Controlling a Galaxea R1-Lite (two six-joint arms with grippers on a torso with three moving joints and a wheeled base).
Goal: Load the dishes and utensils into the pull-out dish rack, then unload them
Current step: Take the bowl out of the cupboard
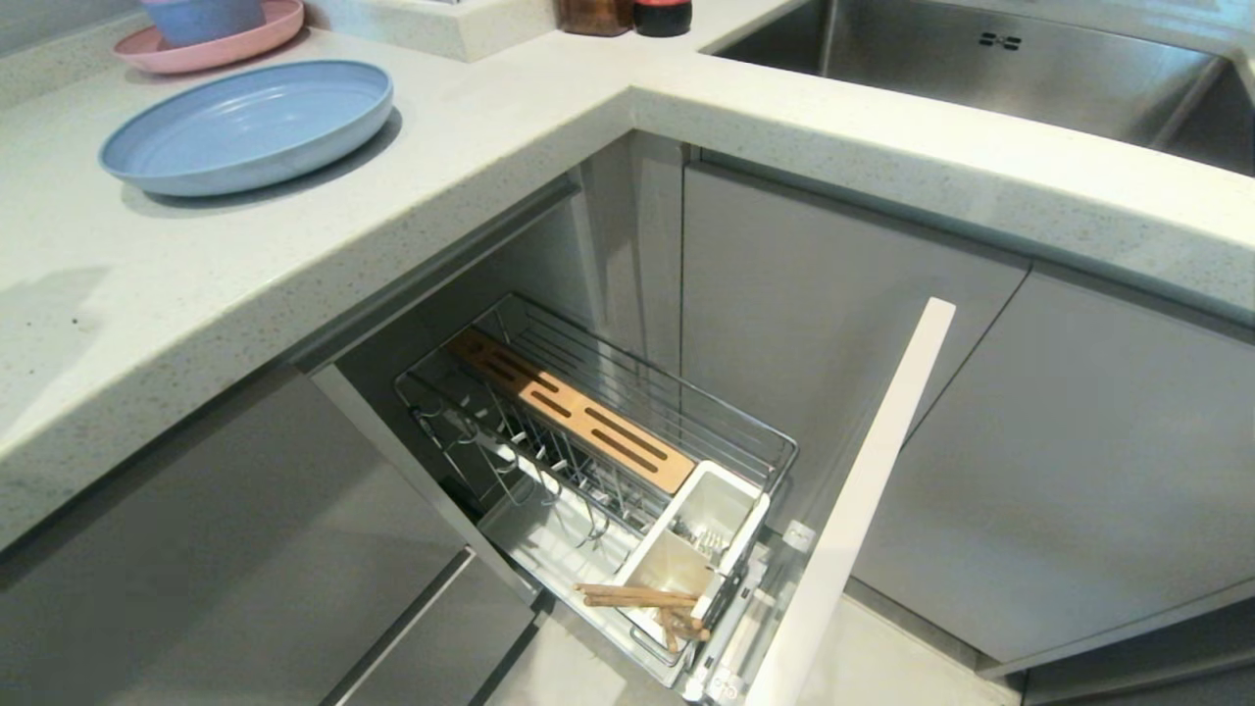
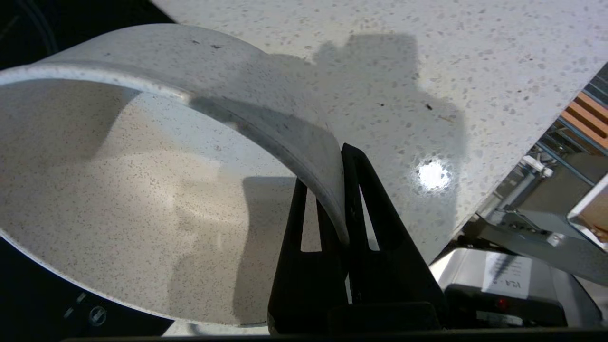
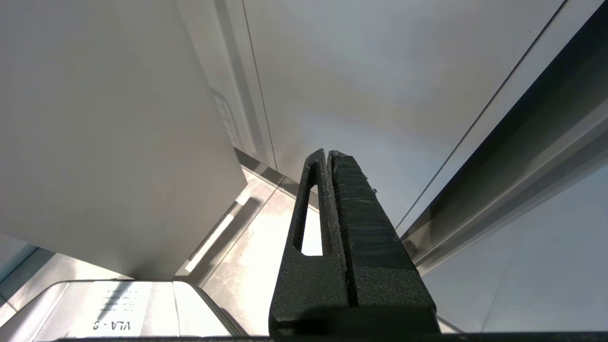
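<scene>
Bowl (image 2: 156,199), off-white and speckled, hangs from the left gripper (image 2: 343,190), whose two black fingers pinch its rim, one inside the wall and one outside. In the left wrist view the bowl is tipped on its side above the speckled worktop (image 2: 475,71), close to the worktop's front edge, and below that edge a part of the pull-out dish rack (image 1: 588,461) shows. The head view does not show this gripper or the bowl.

The rack stands pulled out under the worktop edge. Its prongs are bare. The chopsticks (image 1: 642,600) lie in the white cup (image 1: 686,564) at the front end of the rack, beside the front panel (image 1: 863,490), and some metal cutlery (image 1: 704,539) seems to be in the second cup behind it. The light-blue plate (image 1: 250,126) sits on the worktop near its back left corner, well apart from the rack.

The grip is my main worry. It holds only a thin piece of a curved, smooth rim, and the bowl's weight hangs to one side, so I think the bowl could turn between the fingers or slip out if the arm swings fast. Going down past the worktop edge, the bowl could knock against the stone. Between the prongs it may catch on a wire and jam.

The right gripper (image 3: 328,154) is parked beside the cabinet fronts, fingers pressed together, holding nothing.
</scene>
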